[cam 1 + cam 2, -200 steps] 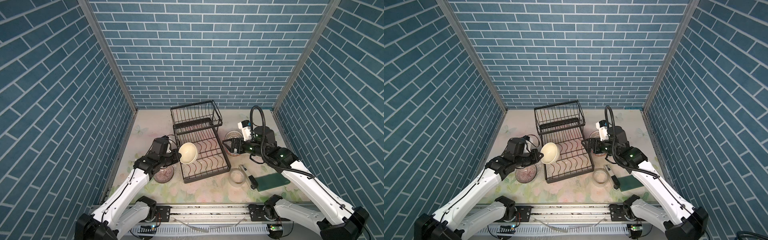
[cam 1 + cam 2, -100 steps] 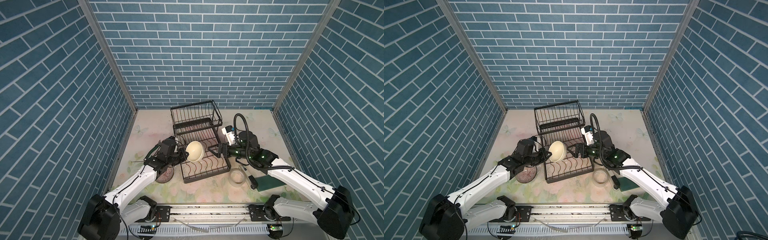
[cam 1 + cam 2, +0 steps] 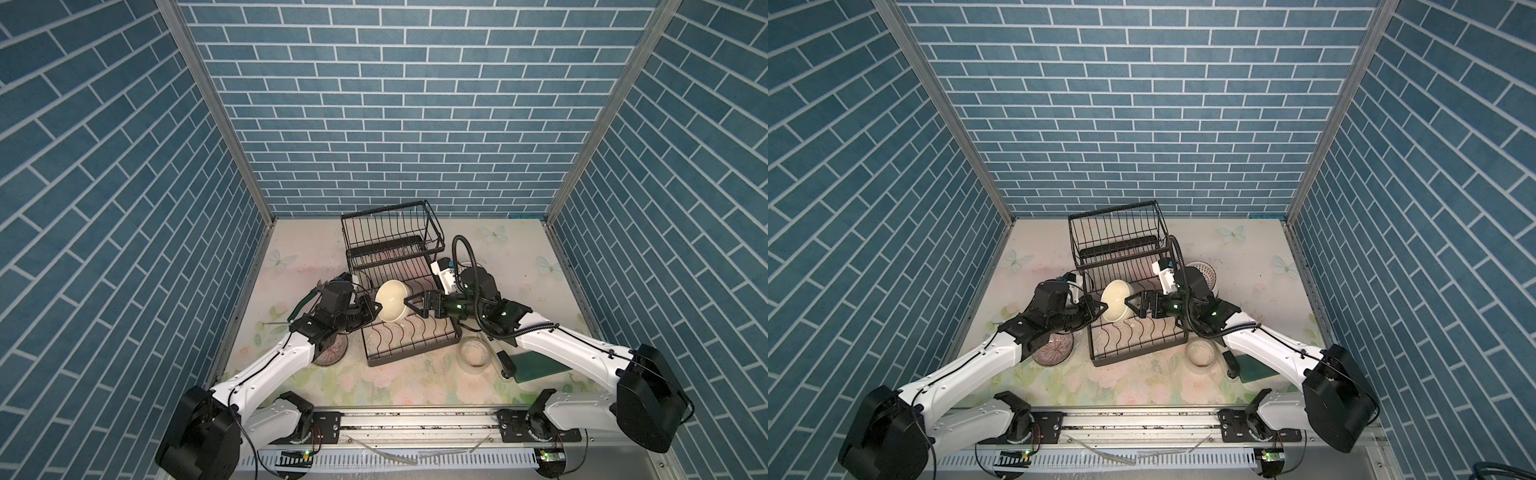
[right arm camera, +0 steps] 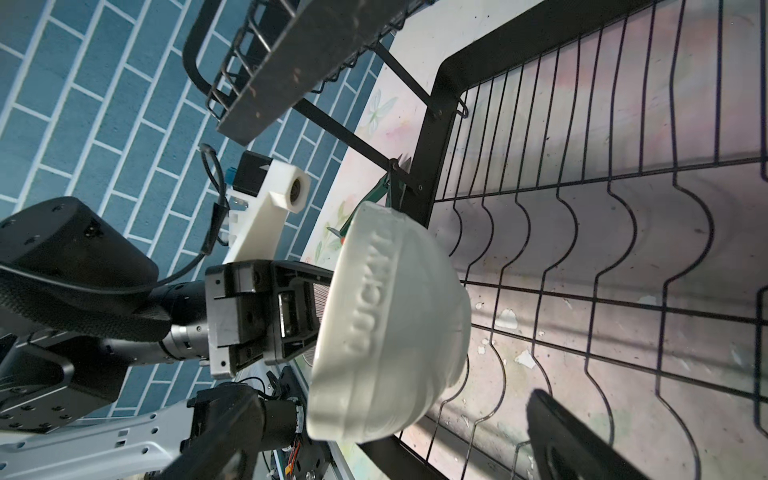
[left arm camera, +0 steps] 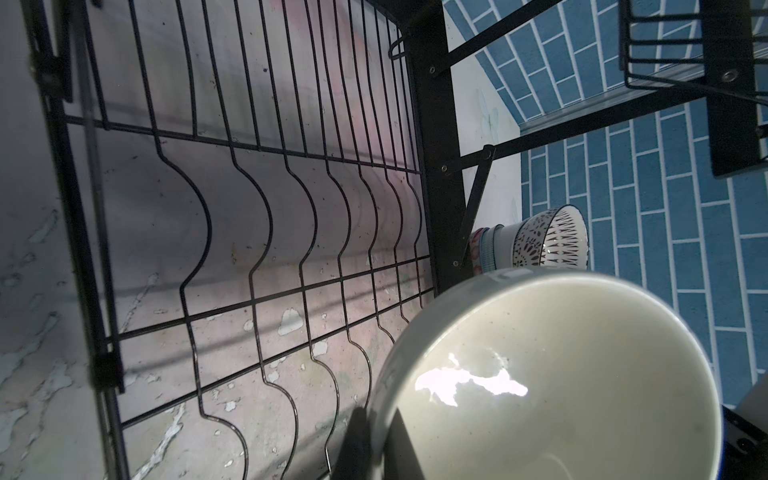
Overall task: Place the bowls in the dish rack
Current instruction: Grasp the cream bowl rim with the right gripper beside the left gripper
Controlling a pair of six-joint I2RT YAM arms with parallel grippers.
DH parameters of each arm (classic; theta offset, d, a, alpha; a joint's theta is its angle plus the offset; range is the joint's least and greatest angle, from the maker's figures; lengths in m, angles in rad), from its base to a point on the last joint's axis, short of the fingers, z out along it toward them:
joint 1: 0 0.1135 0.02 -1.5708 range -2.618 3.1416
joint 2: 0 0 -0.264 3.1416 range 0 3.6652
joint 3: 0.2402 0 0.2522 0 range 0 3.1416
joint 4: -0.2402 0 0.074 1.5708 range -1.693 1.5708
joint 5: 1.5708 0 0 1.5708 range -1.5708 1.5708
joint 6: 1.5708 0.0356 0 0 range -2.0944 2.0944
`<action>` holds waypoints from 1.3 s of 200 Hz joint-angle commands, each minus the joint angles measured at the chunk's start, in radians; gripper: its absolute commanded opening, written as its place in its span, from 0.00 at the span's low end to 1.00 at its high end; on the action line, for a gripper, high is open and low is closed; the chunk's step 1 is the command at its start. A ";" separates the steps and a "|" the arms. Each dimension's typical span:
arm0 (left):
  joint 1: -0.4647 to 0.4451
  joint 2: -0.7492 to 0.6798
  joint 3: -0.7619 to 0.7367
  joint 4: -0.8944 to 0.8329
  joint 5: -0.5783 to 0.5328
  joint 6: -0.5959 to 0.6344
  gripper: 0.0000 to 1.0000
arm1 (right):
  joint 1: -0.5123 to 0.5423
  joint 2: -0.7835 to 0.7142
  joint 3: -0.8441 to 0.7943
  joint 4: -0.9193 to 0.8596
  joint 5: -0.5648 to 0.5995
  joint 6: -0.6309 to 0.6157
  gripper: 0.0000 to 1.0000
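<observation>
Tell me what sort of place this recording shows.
Probably a mock kitchen robot cell, not a real home: blue brick-print walls, floral tabletop, black dish rack.

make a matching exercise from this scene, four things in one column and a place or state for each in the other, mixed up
Things:
1 cream bowl
2 striped bowl
3 tape ring
4 right claw

Place or state:
a open
b lying right of the rack
c pinched in the left claw over the rack
d lying left of the rack

Pairs: 1-c, 2-d, 3-b, 4-a
</observation>
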 commanded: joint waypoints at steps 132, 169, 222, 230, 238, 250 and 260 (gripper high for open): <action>-0.068 0.020 0.058 -0.106 -0.133 0.082 0.00 | 0.105 0.078 0.149 -0.259 0.277 -0.094 0.91; -0.116 0.052 0.103 -0.224 -0.249 0.127 0.00 | 0.161 0.153 0.272 -0.447 0.443 -0.147 0.83; -0.155 0.064 0.157 -0.284 -0.334 0.152 0.00 | 0.248 0.311 0.454 -0.693 0.659 -0.195 0.58; -0.160 0.065 0.161 -0.294 -0.344 0.155 0.00 | 0.259 0.330 0.470 -0.713 0.682 -0.196 0.55; -0.162 0.066 0.164 -0.302 -0.351 0.159 0.00 | 0.268 0.346 0.486 -0.725 0.705 -0.196 0.51; -0.165 0.068 0.167 -0.313 -0.361 0.160 0.00 | 0.280 0.363 0.506 -0.741 0.738 -0.196 0.46; -0.167 0.070 0.169 -0.318 -0.368 0.163 0.00 | 0.286 0.377 0.520 -0.751 0.761 -0.194 0.41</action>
